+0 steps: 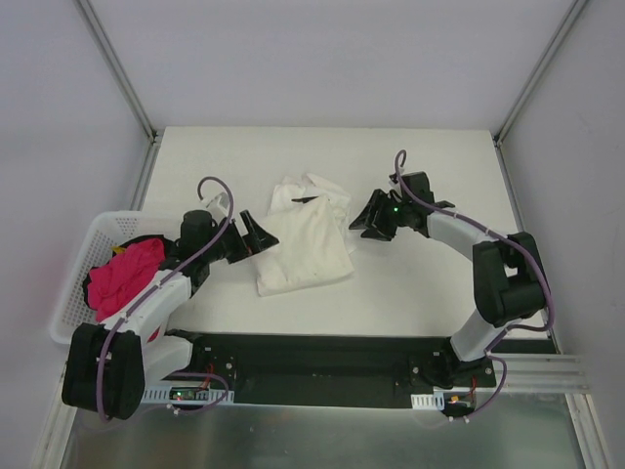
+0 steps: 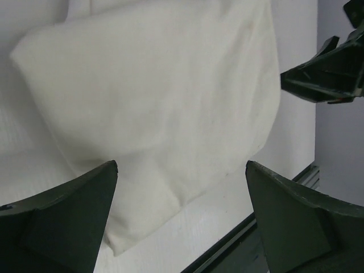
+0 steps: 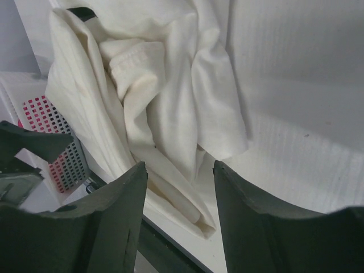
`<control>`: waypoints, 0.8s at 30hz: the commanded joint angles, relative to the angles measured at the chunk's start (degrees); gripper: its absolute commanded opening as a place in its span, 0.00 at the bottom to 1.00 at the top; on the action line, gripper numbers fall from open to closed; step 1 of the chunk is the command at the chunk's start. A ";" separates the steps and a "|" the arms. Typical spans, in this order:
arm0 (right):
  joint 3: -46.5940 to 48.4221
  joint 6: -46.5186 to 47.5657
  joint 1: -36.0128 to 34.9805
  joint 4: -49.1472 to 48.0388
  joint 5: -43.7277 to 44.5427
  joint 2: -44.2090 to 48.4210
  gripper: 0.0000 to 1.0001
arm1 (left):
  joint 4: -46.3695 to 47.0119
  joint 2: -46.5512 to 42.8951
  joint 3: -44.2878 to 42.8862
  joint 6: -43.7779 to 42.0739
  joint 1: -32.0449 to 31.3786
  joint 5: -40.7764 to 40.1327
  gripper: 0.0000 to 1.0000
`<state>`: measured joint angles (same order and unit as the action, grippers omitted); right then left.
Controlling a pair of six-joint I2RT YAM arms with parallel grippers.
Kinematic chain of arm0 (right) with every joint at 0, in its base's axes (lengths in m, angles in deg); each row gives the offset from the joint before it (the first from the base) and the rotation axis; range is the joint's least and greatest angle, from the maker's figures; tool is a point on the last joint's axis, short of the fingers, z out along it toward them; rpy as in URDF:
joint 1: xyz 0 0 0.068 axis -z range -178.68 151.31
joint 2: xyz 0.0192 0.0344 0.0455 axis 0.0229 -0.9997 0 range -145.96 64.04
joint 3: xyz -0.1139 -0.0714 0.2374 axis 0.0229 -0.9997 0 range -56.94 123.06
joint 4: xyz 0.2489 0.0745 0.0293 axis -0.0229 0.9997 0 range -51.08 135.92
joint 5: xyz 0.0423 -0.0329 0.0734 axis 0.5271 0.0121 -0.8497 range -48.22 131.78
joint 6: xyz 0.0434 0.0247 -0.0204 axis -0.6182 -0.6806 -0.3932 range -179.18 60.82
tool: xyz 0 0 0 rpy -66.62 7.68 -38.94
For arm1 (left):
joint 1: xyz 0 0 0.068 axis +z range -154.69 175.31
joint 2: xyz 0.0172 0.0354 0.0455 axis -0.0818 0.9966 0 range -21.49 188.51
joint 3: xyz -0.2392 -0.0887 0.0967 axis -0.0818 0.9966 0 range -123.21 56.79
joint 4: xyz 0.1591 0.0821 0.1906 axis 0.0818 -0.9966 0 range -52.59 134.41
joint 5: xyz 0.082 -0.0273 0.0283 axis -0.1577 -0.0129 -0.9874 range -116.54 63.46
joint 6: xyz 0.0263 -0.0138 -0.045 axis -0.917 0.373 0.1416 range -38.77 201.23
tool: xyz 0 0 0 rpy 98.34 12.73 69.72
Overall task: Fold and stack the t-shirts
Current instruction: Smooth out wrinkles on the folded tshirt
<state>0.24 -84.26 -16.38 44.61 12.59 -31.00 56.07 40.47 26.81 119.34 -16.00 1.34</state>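
Smoothing looks like the step in hand: the rumpled far end of the cream-white t-shirt (image 1: 303, 249) should be pinched low, through all its layers, and drawn flat before another fold. Just beside that rumple the right gripper (image 1: 366, 217) stands half spread and empty. The left gripper (image 1: 256, 233) gapes wide, holding nothing, at the shirt's left edge. The shirt lies mid-table (image 1: 430, 283), with the basket (image 1: 83, 256) well to its left.

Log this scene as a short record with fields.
shirt: cream, partly folded, far end rumpled, lying on table
left gripper: open, beside shirt's left edge, holding nothing
right gripper: open, right of shirt, holding nothing
basket: white, at table's left edge, holds pink cloth
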 commanded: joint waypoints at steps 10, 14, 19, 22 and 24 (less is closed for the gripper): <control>1.08 -0.76 -2.35 -2.80 -0.96 0.12 0.54 | -1.01 -14.48 9.67 1.01 -1.26 -5.46 0.93; 2.92 -0.06 -2.35 -1.39 -0.34 0.12 0.54 | -9.09 -20.11 10.46 0.30 -1.26 -8.35 0.93; 5.30 0.65 -2.43 -0.07 0.45 -0.93 0.54 | -13.24 -23.46 11.26 0.48 -1.26 -15.21 0.93; 7.67 0.91 -2.43 0.28 0.45 -2.51 0.54 | -13.59 -20.13 9.94 -0.48 -1.26 -18.12 0.93; 10.29 2.05 -2.43 2.38 0.71 -3.65 0.54 | -14.03 -16.71 8.97 -0.23 -1.26 -19.09 0.93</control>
<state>5.12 -84.19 -18.56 44.66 12.59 -32.84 44.46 19.29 37.46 120.58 -16.77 -12.56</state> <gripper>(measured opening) 0.543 0.934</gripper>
